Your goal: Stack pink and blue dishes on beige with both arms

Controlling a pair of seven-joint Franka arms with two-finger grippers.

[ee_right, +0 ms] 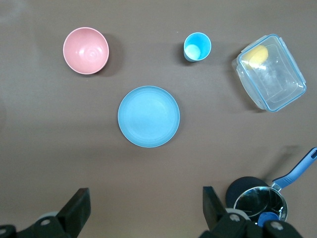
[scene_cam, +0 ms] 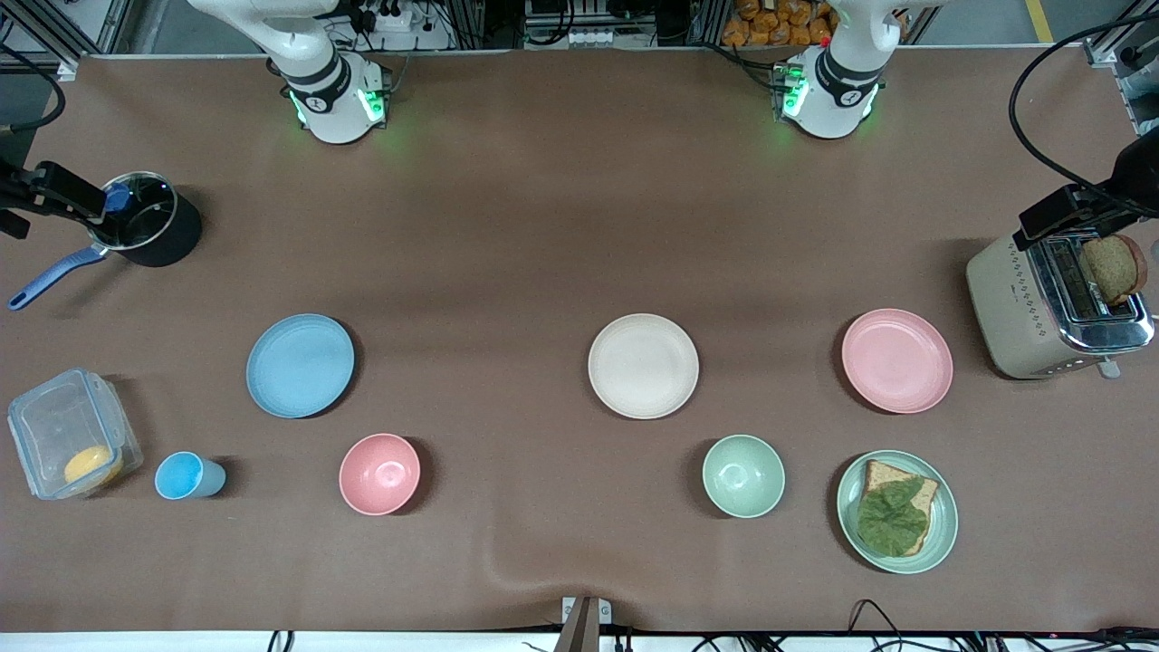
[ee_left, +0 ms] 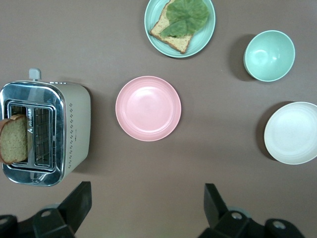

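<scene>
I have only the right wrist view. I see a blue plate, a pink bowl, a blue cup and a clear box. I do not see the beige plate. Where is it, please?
Observer: The beige plate lies near the middle of the table, toward the left arm's end from the blue plate.
Operator: And the pink plate?
Observer: The pink plate lies between the beige plate and a toaster, with nothing on it.
Operator: Is the left gripper holding anything?
Observer: No. The left gripper is open and empty, up over the table beside the pink plate.
</scene>
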